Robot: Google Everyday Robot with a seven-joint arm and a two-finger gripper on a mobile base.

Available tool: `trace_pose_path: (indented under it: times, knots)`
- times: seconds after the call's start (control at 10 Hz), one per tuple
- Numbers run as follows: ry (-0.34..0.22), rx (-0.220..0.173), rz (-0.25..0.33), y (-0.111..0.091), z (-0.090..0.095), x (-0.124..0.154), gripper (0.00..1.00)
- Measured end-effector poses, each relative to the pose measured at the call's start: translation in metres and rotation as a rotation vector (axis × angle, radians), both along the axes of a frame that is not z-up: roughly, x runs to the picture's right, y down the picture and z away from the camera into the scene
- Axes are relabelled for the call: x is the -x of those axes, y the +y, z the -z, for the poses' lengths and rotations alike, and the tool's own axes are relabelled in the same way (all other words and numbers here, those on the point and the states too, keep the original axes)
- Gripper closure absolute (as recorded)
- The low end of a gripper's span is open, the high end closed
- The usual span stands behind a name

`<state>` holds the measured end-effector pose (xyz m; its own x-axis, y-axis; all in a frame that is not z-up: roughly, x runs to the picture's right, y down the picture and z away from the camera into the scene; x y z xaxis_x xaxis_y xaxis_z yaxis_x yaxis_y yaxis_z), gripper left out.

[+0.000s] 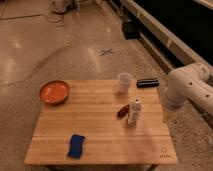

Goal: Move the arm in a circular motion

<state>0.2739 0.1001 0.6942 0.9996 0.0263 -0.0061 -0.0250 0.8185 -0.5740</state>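
Observation:
The arm point(184, 89) is large, glossy white and made of thick rounded segments. It reaches in from the right edge of the camera view and ends in a bulbous joint beside the right end of the wooden table point(95, 125). The gripper does not show in this view; it is either behind the arm or out of frame.
On the table are an orange bowl point(54, 92) at the left, a white cup point(125, 82), a black bar-shaped object point(148, 83), a small white bottle point(133, 111) beside a dark red item point(122, 111), and a blue sponge point(76, 145). Polished floor lies behind, with a dark ledge at the back right.

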Motion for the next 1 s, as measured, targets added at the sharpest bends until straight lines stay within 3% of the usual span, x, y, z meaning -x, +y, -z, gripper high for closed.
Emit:
trace_pose_path:
  times: [0.2,0.4,0.8,1.0]
  knots:
    - [-0.079,0.057,0.024,-0.021,-0.019,0.026,0.35]
    - [-0.129,0.075,0.067,-0.045,-0.034,0.046,0.35]
    - [-0.230,0.005,0.186,-0.115,-0.049,0.102,0.35]
    - [-0.296,-0.009,0.225,-0.128,-0.049,0.144,0.35]
